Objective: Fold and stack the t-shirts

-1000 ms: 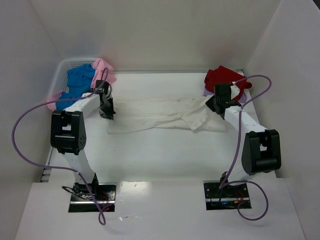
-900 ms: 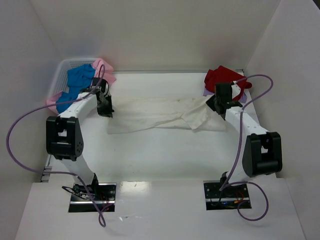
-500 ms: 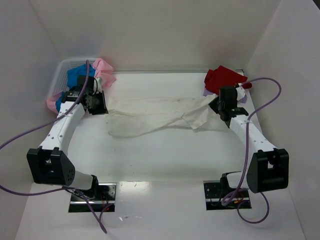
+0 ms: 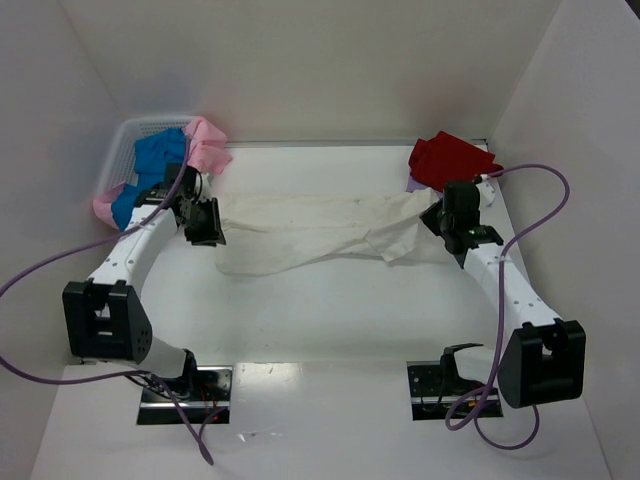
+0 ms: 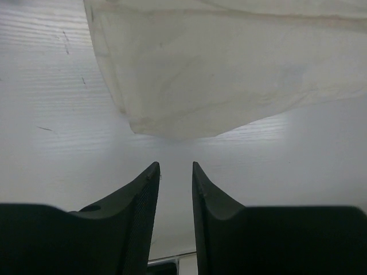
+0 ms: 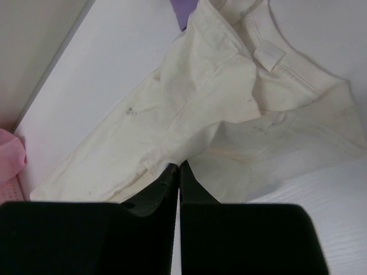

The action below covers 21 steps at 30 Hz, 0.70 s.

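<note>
The cream-white t-shirt lies spread across the middle of the worktop, collar end toward the right. The right pincer is closed tight on a fold at that shirt's right edge. The left pincer hangs just beside the shirt's left corner, jaws parted by a narrow gap, gripping nothing. The red t-shirt sits at the far right corner, over the lavender t-shirt. The blue t-shirt and the pink t-shirt lie in the basket, far left.
</note>
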Motion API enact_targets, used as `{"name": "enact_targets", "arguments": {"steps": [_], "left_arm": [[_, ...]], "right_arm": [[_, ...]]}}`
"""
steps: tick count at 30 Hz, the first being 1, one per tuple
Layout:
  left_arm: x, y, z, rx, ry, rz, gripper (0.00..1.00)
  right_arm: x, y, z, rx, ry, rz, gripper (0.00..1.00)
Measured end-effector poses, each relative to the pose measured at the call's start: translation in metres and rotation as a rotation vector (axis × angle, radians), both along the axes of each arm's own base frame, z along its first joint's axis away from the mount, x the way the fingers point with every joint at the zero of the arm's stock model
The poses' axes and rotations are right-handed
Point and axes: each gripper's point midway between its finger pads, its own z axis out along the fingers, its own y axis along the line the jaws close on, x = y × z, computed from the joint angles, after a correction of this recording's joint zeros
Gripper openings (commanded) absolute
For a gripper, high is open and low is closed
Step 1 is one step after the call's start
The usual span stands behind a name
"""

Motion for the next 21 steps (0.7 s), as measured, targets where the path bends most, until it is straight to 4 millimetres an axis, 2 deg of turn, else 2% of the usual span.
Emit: {"name": "enact_targets", "arguments": {"steps": [4,8,13,21], "left_arm": [[-0.004,-0.001,-0.035,-0.005,0.108,-0.005,0.45],[-0.006,-0.002,-0.059,-0.004,0.175,-0.005,0.51],[-0.003,0.001,-0.077,0.015,0.214,0.003,0.59],[-0.002,0.013,-0.093,0.078,0.244,0.028,0.61]], "right_arm": [[-0.002,0.0,-0.005,0.002,0.012,0.0,0.04],[-0.001,0.001,-0.01,0.003,0.024,0.0,0.04],[0.001,0.001,-0.023,0.002,0.061,0.002,0.04],[0.002,0.002,-0.03,0.003,0.081,0.003,0.04]]}}
